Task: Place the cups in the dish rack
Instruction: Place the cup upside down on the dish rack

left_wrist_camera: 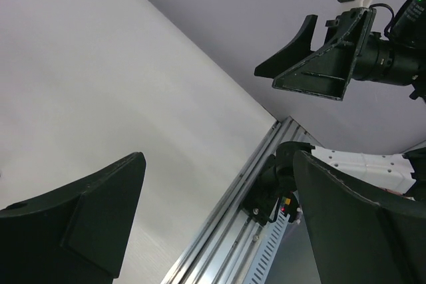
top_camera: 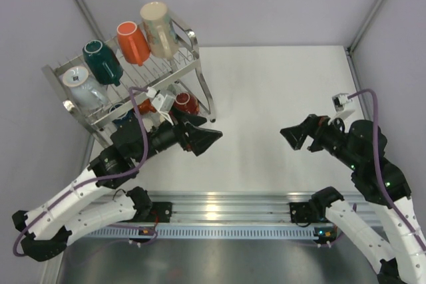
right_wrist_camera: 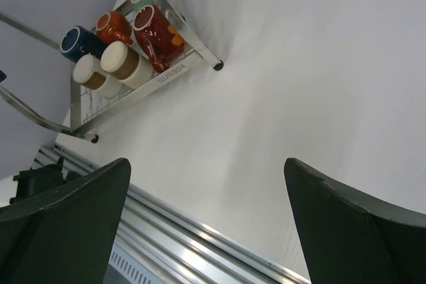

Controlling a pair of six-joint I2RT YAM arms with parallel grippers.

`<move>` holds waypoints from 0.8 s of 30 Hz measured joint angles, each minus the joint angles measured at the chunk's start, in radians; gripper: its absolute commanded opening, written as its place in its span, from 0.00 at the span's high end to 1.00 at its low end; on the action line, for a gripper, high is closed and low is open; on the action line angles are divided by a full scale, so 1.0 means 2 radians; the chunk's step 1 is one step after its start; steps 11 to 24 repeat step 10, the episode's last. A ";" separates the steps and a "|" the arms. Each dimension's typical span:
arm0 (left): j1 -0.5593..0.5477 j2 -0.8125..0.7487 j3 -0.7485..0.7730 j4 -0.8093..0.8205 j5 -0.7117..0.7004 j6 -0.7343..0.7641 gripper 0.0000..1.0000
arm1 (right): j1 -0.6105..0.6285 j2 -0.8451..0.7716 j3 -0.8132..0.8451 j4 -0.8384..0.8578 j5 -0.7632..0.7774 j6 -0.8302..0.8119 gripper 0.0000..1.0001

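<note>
Table (top_camera: 279, 91): white, rack at far-left corner. Dish rack (top_camera: 202, 78): 2 tiers, every visible cup sits in it. L gripper (top_camera: 203, 134): just beside rack's near-right end, fingers spread wide, nothing btwn. R gripper (top_camera: 293, 136): well apart on right, spread too, empty. Top tier: beige cup (top_camera: 158, 28), orange cup (top_camera: 133, 42), teal cup (top_camera: 102, 62), pale blue cup (top_camera: 83, 86). Lower tier: red cup (right_wrist_camera: 156, 34), navy cup (right_wrist_camera: 78, 42) + others.

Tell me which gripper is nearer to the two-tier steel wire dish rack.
Left. The left gripper hangs right beside the steel wire dish rack; the right gripper is far across the white table.
</note>
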 measured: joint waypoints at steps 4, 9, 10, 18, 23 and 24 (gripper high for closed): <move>0.000 -0.006 -0.001 -0.004 -0.003 0.001 0.02 | 0.000 -0.001 0.000 0.008 -0.009 0.001 0.01; 0.000 -0.005 -0.009 -0.014 -0.005 0.001 0.02 | 0.000 -0.002 0.000 0.023 -0.016 0.003 0.00; 0.000 -0.005 -0.009 -0.015 -0.005 0.001 0.02 | 0.000 -0.002 0.000 0.027 -0.017 0.004 0.01; 0.000 -0.005 -0.009 -0.015 -0.005 0.001 0.02 | 0.000 -0.002 0.000 0.027 -0.017 0.004 0.01; 0.000 -0.005 -0.009 -0.015 -0.005 0.001 0.02 | 0.000 -0.002 0.000 0.027 -0.017 0.004 0.01; 0.000 -0.005 -0.009 -0.015 -0.005 0.001 0.02 | 0.000 -0.002 0.000 0.027 -0.017 0.004 0.01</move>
